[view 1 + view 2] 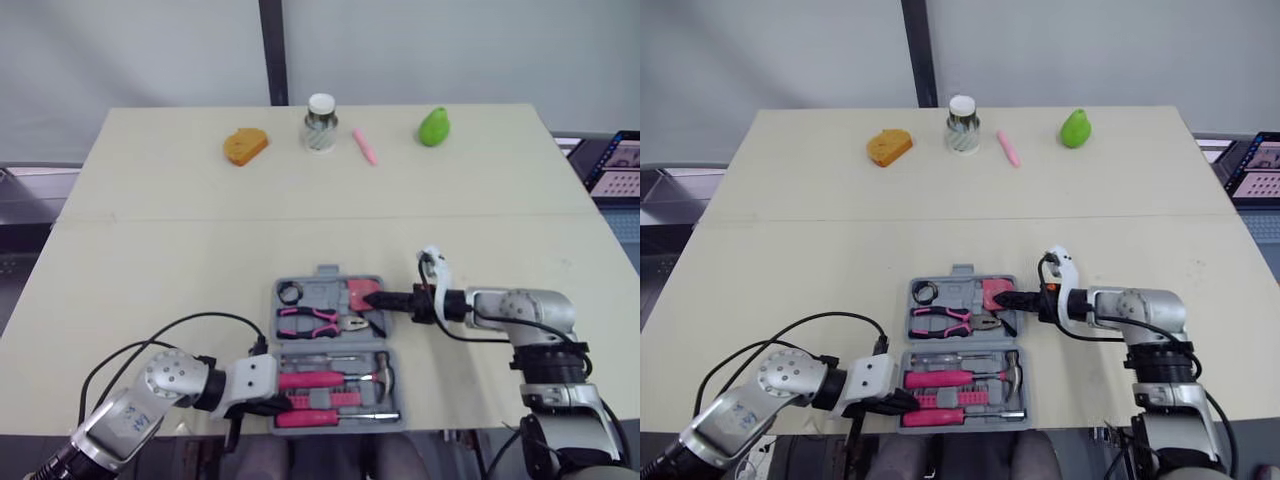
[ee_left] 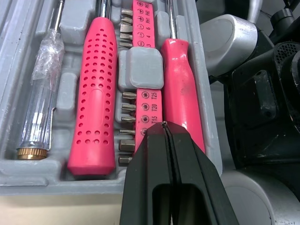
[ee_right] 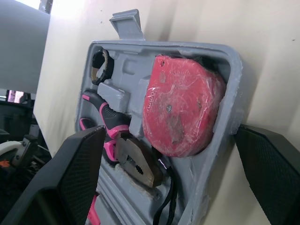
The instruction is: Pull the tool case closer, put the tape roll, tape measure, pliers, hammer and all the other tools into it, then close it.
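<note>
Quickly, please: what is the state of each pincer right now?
Left pincer: closed, holding nothing.
Right pincer: open, straddling the round pink tape measure at the edge of the grey plastic tool case.

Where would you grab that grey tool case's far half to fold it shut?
Probably the grey plastic tool case by its right rim, beside the round red tape measure, from the right: that wall is thin and upright, and the open right gripper straddles it.

Far on the table (image 1: 180, 250): orange bread slice; white-lidded jar (image 1: 320, 123); pink pen (image 1: 365, 146); green pear (image 1: 434, 127).
</note>
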You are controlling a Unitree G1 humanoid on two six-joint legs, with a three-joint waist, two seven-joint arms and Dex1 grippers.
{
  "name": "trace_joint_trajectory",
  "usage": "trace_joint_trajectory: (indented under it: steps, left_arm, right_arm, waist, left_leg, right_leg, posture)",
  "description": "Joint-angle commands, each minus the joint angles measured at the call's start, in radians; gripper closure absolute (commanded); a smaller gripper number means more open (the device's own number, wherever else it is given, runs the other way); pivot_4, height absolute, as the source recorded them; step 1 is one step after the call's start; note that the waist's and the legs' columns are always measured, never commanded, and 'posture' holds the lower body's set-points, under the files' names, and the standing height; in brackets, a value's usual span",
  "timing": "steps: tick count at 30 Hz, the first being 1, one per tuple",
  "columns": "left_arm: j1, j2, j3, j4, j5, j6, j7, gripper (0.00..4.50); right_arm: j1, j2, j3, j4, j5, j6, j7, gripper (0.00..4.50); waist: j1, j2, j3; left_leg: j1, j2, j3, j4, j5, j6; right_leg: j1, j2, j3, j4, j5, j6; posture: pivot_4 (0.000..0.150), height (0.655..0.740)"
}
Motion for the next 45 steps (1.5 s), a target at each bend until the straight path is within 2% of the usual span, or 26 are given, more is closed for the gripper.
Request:
trace_joint_trajectory:
  steps: [1,5,12,14,18,23,27,32,35,41,42,43,45]
  left_arm:
    - [0.014,0.004,-0.015,0.078,0.051,0.02,0.018,4.5]
    - [0.017,-0.01,0.005,0.08,0.025,0.034,0.028,4.5]
    - [0.043,-0.05,0.109,-0.017,-0.128,0.175,0.039,4.5]
    - [0.072,-0.029,0.164,-0.07,-0.181,0.221,0.034,4.5]
    - [0.197,0.075,0.298,-0.144,-0.244,0.273,-0.011,4.5]
    - [0.292,0.136,0.457,-0.116,-0.286,0.274,-0.033,4.5]
    - [0.281,0.136,0.561,-0.018,-0.284,0.24,-0.024,4.5]
    - [0.245,0.073,0.748,0.112,-0.327,0.201,0.016,4.5]
    - [0.249,0.067,0.827,0.194,-0.319,0.158,0.016,3.61]
    - [0.228,0.084,0.895,0.385,-0.271,0.047,0.019,0.7]
    - [0.218,0.084,0.897,0.412,-0.265,0.032,0.022,0.35]
    - [0.209,0.085,0.898,0.437,-0.259,0.018,0.024,0.08]
    - [0.19,0.085,0.894,0.474,-0.253,0.003,0.035,0.08]
  right_arm:
    - [0.019,-0.003,-0.026,-0.082,0.075,-0.019,0.071,0.02]
    - [0.052,-0.041,-0.023,-0.195,0.14,-0.028,0.158,0.02]
    - [0.102,-0.176,0.05,-0.387,0.173,-0.09,0.297,0.02]
    - [0.127,-0.239,0.084,-0.446,0.158,-0.128,0.348,0.02]
    - [0.194,-0.362,0.119,-0.545,0.143,-0.203,0.441,0.02]
    - [0.282,-0.479,0.132,-0.619,0.112,-0.318,0.522,0.02]
    - [0.378,-0.547,0.067,-0.643,0.127,-0.379,0.565,0.02]
    - [0.486,-0.537,-0.109,-0.487,0.067,-0.494,0.489,0.02]
    - [0.521,-0.535,-0.221,-0.362,0.061,-0.511,0.464,0.0]
    - [0.548,-0.544,-0.332,-0.056,-0.028,-0.644,0.472,0.0]
    - [0.543,-0.542,-0.335,-0.015,-0.039,-0.663,0.475,0.0]
    - [0.543,-0.541,-0.332,0.017,-0.055,-0.686,0.479,0.0]
    - [0.546,-0.54,-0.321,0.06,-0.078,-0.725,0.489,0.0]
  waist:
    - [-0.002,0.002,-0.001]
    - [-0.002,0.005,-0.003]
    - [-0.001,0.005,-0.002]
    - [-0.001,0.003,-0.002]
    - [0.001,0.002,-0.001]
    - [0.006,0.002,-0.001]
    - [0.008,0.001,-0.001]
    - [0.005,0.0,-0.001]
    - [0.003,0.0,-0.001]
    - [0.002,-0.001,-0.001]
    - [0.002,-0.001,-0.001]
    - [0.001,-0.001,-0.001]
    - [0.001,-0.001,-0.001]
  left_leg:
    - [0.0,0.0,0.0,0.0,0.0,0.0]
    - [0.0,0.0,0.001,0.0,0.0,0.0]
    - [0.0,0.0,0.001,0.0,0.0,0.0]
    - [0.0,0.0,0.0,0.0,0.0,0.0]
    - [-0.001,0.0,0.0,0.0,0.0,0.0]
    - [-0.002,0.0,0.0,0.001,0.0,0.0]
    - [-0.002,0.0,0.0,0.001,0.0,0.0]
    - [-0.002,0.0,0.0,0.0,0.0,0.0]
    - [-0.001,0.0,0.001,0.0,0.0,0.001]
    - [-0.001,0.0,0.001,0.0,0.0,0.001]
    - [0.0,0.0,0.002,0.0,0.0,0.0]
    - [0.0,0.0,0.002,-0.001,0.0,0.0]
    - [0.0,0.001,0.002,-0.001,0.0,0.0]
  right_leg:
    - [0.0,0.0,0.0,0.0,0.0,0.0]
    - [0.0,0.0,0.0,0.0,0.0,0.0]
    - [0.0,0.0,0.001,0.0,0.0,0.0]
    - [0.0,0.0,0.0,0.0,0.0,0.0]
    - [0.0,0.0,0.0,-0.002,0.0,0.0]
    - [0.001,0.0,0.0,-0.004,0.0,0.0]
    - [0.001,0.0,-0.001,-0.005,0.0,0.0]
    - [0.001,0.0,-0.001,-0.005,0.0,0.0]
    - [0.001,0.0,-0.001,-0.005,0.0,0.0]
    - [0.001,0.0,0.0,-0.005,0.0,0.0]
    - [0.001,0.0,0.0,-0.005,0.0,0.0]
    - [0.001,0.0,0.0,-0.005,0.0,0.0]
    - [0.001,0.0,0.0,-0.005,0.0,0.0]
  posture:
    - [0.15,0.74]
    - [0.15,0.74]
    - [0.15,0.74]
    - [0.15,0.74]
    - [0.15,0.74]
    - [0.15,0.74]
    - [0.15,0.74]
    - [0.15,0.74]
    - [0.15,0.74]
    - [0.15,0.74]
    - [0.15,0.74]
    - [0.15,0.74]
    - [0.15,0.74]
